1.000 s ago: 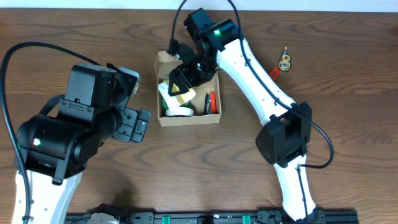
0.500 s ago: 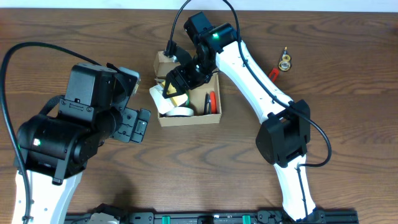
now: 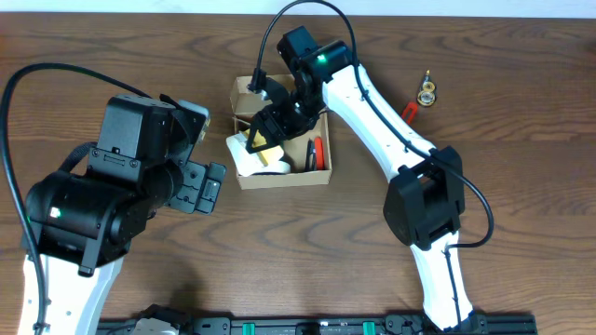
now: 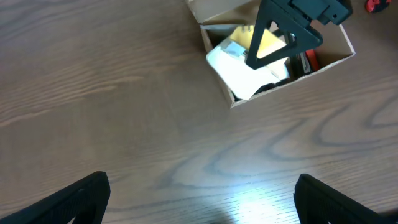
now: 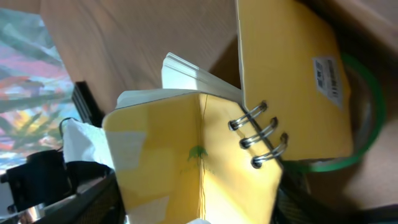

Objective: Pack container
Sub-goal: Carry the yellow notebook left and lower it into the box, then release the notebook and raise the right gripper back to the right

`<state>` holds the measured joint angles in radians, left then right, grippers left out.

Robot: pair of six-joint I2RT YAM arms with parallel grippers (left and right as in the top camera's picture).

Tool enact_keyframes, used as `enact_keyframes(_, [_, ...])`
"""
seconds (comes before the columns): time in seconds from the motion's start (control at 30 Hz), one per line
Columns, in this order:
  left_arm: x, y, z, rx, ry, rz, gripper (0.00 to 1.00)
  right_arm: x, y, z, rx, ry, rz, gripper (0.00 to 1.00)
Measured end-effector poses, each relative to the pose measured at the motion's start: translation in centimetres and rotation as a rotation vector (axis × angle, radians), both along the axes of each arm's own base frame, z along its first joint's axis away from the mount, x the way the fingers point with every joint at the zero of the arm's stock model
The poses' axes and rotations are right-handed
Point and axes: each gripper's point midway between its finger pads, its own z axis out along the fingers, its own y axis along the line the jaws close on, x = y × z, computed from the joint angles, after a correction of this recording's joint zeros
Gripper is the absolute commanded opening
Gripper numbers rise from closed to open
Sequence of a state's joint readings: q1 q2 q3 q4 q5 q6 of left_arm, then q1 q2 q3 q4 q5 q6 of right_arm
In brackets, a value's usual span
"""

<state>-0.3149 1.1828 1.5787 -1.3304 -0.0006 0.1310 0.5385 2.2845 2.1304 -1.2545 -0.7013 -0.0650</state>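
Right gripper [image 3: 264, 138] jaws open around a yellow spiral notepad [image 5: 180, 162], as best I can read it, directly over the container [image 3: 284, 179]. Left gripper [image 3: 205, 186] jaws wide apart, empty, well left of the container.

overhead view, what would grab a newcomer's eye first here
The right end effector hangs over the tan cardboard box at the middle rear of the wooden table, open around a yellow spiral notepad whose white pages poke over the box's left wall. The bulky left arm's end effector hovers open over bare wood left of the box.
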Motion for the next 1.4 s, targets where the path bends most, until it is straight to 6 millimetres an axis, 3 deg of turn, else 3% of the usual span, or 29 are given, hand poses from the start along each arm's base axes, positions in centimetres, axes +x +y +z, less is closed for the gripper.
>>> enact_keyframes(0.13, [0.0, 0.0, 0.0, 0.0, 0.0, 0.0, 0.95, 0.9, -0.6, -0.4, -0.031, -0.039, -0.012, 0.99])
enact_keyframes(0.37, [0.0, 0.0, 0.0, 0.0, 0.001, 0.0, 0.95, 1.4, -1.1, -0.9, -0.067, -0.065, -0.019, 0.99])
enact_keyframes(0.67, [0.0, 0.0, 0.0, 0.0, 0.0, 0.0, 0.95, 1.5, -1.3, -0.9, -0.076, -0.056, -0.038, 0.91])
enact_keyframes(0.73, [0.0, 0.0, 0.0, 0.0, 0.001, 0.0, 0.95, 1.6, -1.4, -0.9, -0.077, -0.055, -0.043, 0.8])
enact_keyframes(0.87, [0.0, 0.0, 0.0, 0.0, 0.0, 0.0, 0.95, 1.8, -2.0, -1.0, -0.085, -0.043, -0.058, 0.42])
enact_keyframes(0.93, [0.0, 0.0, 0.0, 0.0, 0.0, 0.0, 0.95, 1.6, -2.3, -1.1, -0.098, -0.024, -0.069, 0.16])
enact_keyframes(1.0, [0.0, 0.0, 0.0, 0.0, 0.001, 0.0, 0.95, 1.5, -2.6, -1.2, -0.114, -0.014, -0.076, 0.03])
enact_keyframes(1.4, [0.0, 0.0, 0.0, 0.0, 0.001, 0.0, 0.95, 2.4, -5.2, -2.8, -0.292, -0.045, -0.157, 0.01])
